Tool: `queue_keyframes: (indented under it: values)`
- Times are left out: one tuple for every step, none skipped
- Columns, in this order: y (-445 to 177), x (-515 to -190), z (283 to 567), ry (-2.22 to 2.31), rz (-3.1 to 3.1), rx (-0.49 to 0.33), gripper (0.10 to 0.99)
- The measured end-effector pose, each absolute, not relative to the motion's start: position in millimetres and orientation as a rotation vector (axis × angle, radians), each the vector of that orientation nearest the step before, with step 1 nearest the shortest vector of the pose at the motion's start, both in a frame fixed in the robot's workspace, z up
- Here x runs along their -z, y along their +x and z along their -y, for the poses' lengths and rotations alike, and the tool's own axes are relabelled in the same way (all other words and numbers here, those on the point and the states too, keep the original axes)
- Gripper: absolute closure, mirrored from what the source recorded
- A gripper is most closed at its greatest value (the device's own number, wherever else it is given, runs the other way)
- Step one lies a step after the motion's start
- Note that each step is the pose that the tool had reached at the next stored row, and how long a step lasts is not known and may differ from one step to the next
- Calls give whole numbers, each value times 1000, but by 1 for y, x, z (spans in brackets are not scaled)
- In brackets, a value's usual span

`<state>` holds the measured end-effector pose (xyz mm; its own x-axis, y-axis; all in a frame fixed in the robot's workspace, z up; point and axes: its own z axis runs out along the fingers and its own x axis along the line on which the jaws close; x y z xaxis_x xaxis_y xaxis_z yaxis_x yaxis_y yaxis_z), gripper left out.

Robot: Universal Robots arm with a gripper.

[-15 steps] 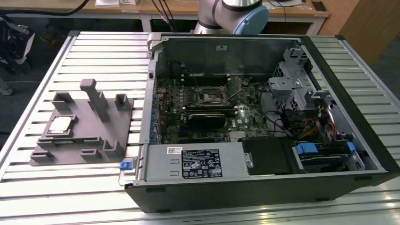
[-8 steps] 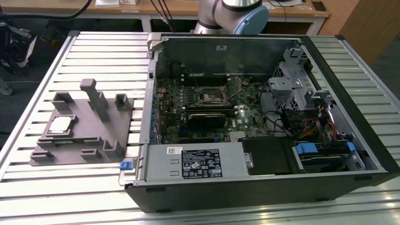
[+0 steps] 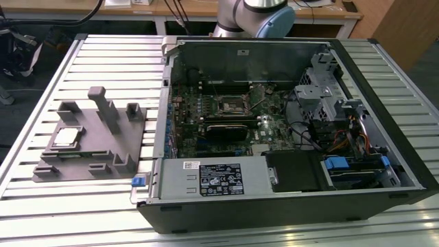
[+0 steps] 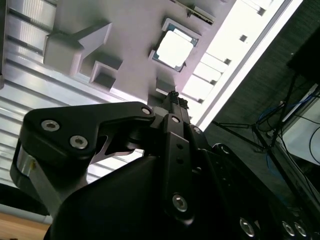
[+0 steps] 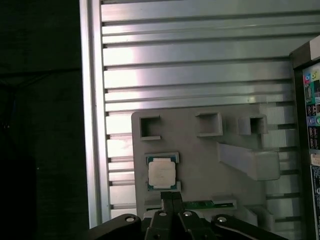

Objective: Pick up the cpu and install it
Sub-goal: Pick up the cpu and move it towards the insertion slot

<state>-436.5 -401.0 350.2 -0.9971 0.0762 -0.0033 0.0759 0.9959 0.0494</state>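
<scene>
The cpu [image 3: 67, 136] is a small square chip with a silvery top. It lies flat in a shallow pocket of the grey plastic fixture [image 3: 103, 146] on the slatted table, at the exterior view's left. Both wrist views look down on the cpu [image 4: 175, 50] [image 5: 161, 173] from some height. My gripper [image 5: 170, 199] hangs well above the fixture [image 5: 200, 160], its black fingers pressed together with nothing between them. In the second wrist view the gripper [image 4: 173, 95] points down toward the fixture [image 4: 135, 45] beside the chip. The dark square socket [image 3: 231, 105] sits on the motherboard inside the open computer case.
The open computer case [image 3: 288, 206] fills the middle and the exterior view's right, with drive cages and cables inside. Upright posts [image 3: 103, 103] rise from the fixture. A green memory module [image 5: 207, 204] lies in a fixture slot near the chip. The table edge [image 5: 90, 125] runs close by.
</scene>
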Motion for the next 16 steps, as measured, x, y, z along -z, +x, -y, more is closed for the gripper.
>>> queue_keyframes:
  values:
    - [-436, -349, 401, 119, -3133, -77, 973]
    - [-436, -348, 402, 119, -3133, -77, 973]
    - [-436, -347, 402, 119, -3136, -77, 918]
    - [-436, -346, 402, 120, -3139, -79, 855]
    - [-436, -345, 403, 120, -3142, -81, 855]
    - [-436, -344, 403, 119, -3145, -83, 792]
    - [-436, -343, 404, 118, -3148, -84, 737]
    - [-436, -342, 404, 116, -3152, -85, 737]
    - [-436, -341, 405, 115, -3156, -85, 678]
    - [-436, -339, 405, 115, -3160, -85, 620]
    - [-437, -338, 405, 115, -3164, -85, 620]
    - [-436, -336, 405, 115, -3167, -85, 561]
    - [-436, -334, 405, 116, -3169, -85, 502]
    - [-436, -332, 406, 116, -3170, -85, 502]
    - [-436, -331, 406, 116, -3170, -85, 443]
    - [-436, -329, 406, 116, -3170, -84, 443]
